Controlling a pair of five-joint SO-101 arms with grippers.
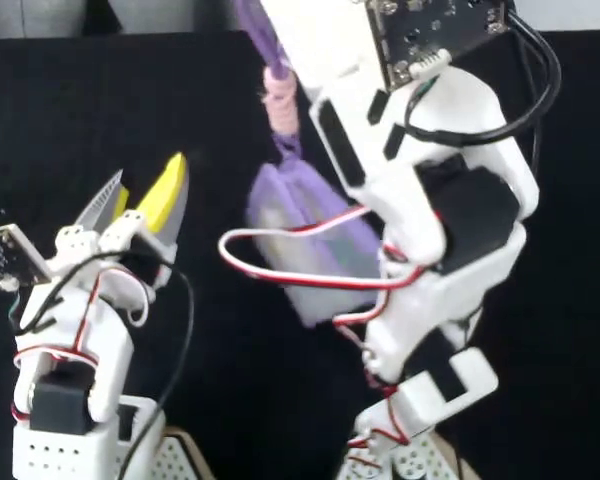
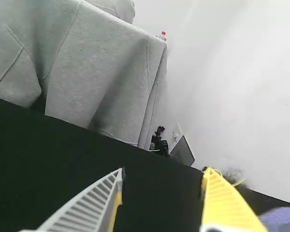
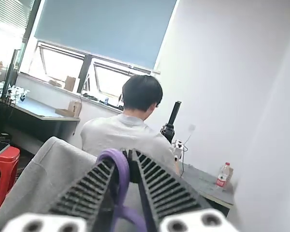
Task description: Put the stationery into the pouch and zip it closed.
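A purple translucent pouch (image 1: 310, 235) hangs above the black table (image 1: 90, 110) by its purple loop strap (image 1: 263, 40), with a pink piece (image 1: 280, 105) between strap and pouch. Something pale shows through the pouch's side. In the right wrist view my right gripper (image 3: 130, 157) is shut on the purple strap (image 3: 117, 176), raised high and pointing out over the room. My left gripper (image 1: 145, 182) stands open to the left of the pouch and apart from it, its yellow-faced fingers (image 2: 222, 203) holding nothing. A corner of the pouch (image 2: 286, 218) shows beside it.
The right arm's white body (image 1: 430, 200) and its red-and-white cable (image 1: 280, 275) cross in front of the pouch. Both arm bases stand at the table's near edge. A grey cloth-covered object (image 2: 87, 72) stands behind the table's far edge.
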